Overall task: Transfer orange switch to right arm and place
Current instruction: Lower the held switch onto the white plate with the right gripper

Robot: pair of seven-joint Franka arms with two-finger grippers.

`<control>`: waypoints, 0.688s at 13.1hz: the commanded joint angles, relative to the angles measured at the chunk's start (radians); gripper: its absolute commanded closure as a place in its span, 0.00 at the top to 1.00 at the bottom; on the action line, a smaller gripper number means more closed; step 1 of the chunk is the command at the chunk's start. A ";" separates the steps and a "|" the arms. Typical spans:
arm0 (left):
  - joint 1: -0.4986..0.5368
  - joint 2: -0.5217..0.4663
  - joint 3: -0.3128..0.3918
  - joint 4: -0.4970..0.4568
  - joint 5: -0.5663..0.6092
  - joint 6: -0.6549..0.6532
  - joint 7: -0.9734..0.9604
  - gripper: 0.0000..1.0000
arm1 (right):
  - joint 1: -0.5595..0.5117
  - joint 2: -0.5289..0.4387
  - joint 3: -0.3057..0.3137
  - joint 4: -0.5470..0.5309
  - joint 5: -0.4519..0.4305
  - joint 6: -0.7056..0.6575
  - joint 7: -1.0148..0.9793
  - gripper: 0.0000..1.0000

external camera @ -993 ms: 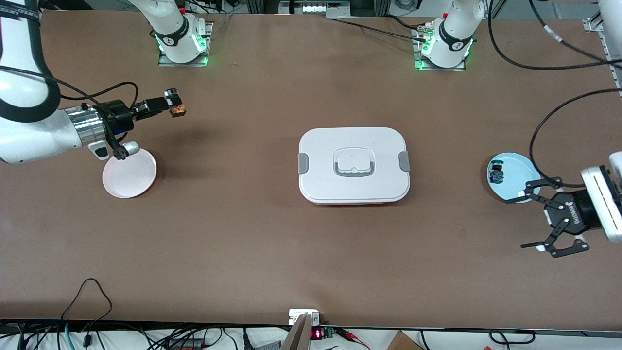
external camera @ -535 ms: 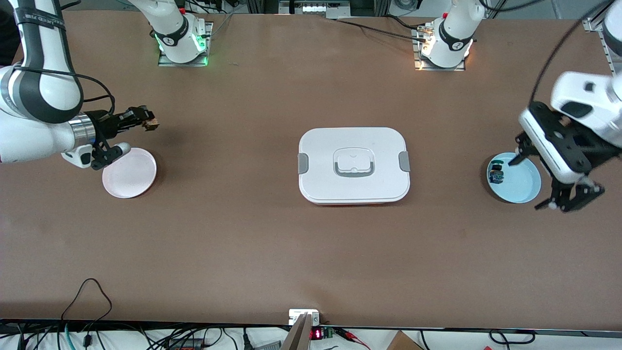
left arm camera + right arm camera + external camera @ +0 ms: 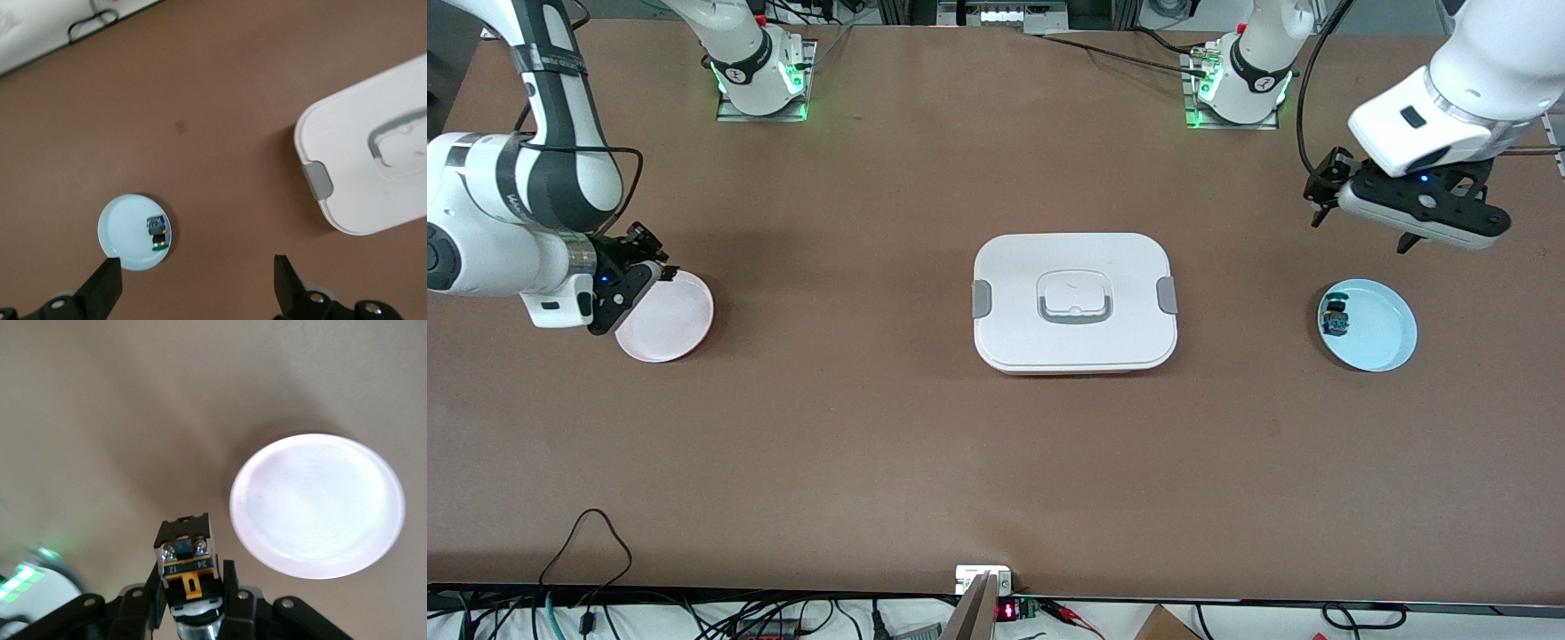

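Right wrist view shows you the orange switch [image 3: 185, 561] clamped between the right gripper [image 3: 190, 597] fingers, up in the air beside the pink plate [image 3: 317, 505] and not yet over it. In the front view the right gripper [image 3: 639, 267] hangs at that plate's [image 3: 676, 322] rim toward the right arm's end of the table.

Your risk, as I judge it: release now and the switch lands on bare table, or clips the rim and bounces off — it's tiny and held only by its sides.

The left gripper [image 3: 193, 293] is moving, fingers spread and empty, above the blue plate [image 3: 1383, 333].

Count: two plates, two switches — the other switch [image 3: 1335, 317] lies in the blue plate — and one white lidded box [image 3: 1074, 302].
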 commanded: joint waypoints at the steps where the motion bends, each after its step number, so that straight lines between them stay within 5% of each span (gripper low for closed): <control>1: -0.007 -0.039 0.120 -0.036 -0.125 -0.014 -0.033 1.00 | 0.000 -0.032 0.000 -0.064 -0.056 0.100 -0.132 0.13; 9: -0.005 -0.019 0.163 -0.014 -0.124 -0.074 -0.048 1.00 | -0.048 -0.024 0.000 -0.179 -0.116 0.383 -0.407 0.13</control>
